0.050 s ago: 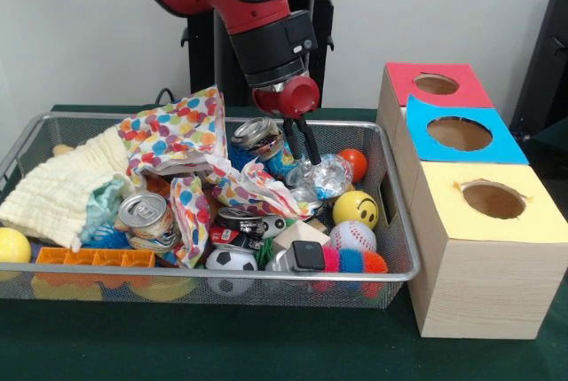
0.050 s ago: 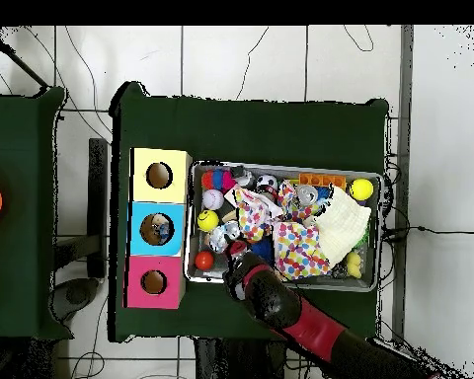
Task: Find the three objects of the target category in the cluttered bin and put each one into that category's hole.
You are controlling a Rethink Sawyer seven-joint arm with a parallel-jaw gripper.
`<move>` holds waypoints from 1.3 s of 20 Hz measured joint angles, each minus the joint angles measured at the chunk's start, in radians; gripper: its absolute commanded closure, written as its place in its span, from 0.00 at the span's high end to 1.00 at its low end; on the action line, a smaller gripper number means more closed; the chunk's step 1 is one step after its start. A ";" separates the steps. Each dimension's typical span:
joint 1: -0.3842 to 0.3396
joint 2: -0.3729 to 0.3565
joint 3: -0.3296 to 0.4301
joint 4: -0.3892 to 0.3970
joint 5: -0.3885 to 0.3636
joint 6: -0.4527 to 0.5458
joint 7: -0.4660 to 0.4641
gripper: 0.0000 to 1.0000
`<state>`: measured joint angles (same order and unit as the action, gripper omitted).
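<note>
Gripper: gripper (image 1: 303, 155) has thin black fingers (image 1: 309, 141) hanging from a red wrist housing, set wide apart but seen nearly edge-on, tips down at a crumpled clear wrap (image 1: 324, 175); whether they touch it cannot be told. Nothing is seen held. In the overhead view the arm covers the fingers.
Can: a metal can (image 1: 259, 137) with a blue label lies tilted just left of the fingers, its lower part hidden by cloth.
Cloth: a polka-dot fabric (image 1: 182, 137) is draped over the bin's middle, hiding what is under it.
Balls: an orange ball (image 1: 355, 163) is half hidden behind the wrap; a yellow smiley ball (image 1: 356, 209), a stitched baseball (image 1: 353, 236) and a soccer ball (image 1: 231, 260) lie nearer the front wall. A plain yellow ball (image 1: 12, 245) sits at the left end.
Other cans: a silver-topped can (image 1: 144, 215) stands by the cloth; a crushed red-and-black can (image 1: 232, 226) lies partly covered.
Soft items: a ribbed cream towel (image 1: 67, 190) fills the left end; a spiky pink-and-blue toy (image 1: 355, 263) sits at the front right.
Blocks: an orange plastic grid (image 1: 96, 257) and a pale wooden block (image 1: 300, 235); a dark item in front of the block is hard to identify.
Bin: wire-mesh bin (image 1: 404, 248) on a green tabletop (image 1: 266, 345).
Holes: three boxes stand beside the bin, each with a round top hole: red (image 1: 435, 84), blue (image 1: 460, 134), yellow (image 1: 493, 200). The target category cannot be told.
</note>
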<state>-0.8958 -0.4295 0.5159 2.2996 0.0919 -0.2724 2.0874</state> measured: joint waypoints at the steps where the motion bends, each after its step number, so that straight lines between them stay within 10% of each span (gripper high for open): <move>1: -0.003 0.001 0.000 0.000 0.000 0.000 0.000 1.00; 26: -0.021 0.046 0.015 0.000 0.000 0.000 0.000 1.00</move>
<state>-0.9168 -0.3832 0.5306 2.2994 0.0921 -0.2727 2.0874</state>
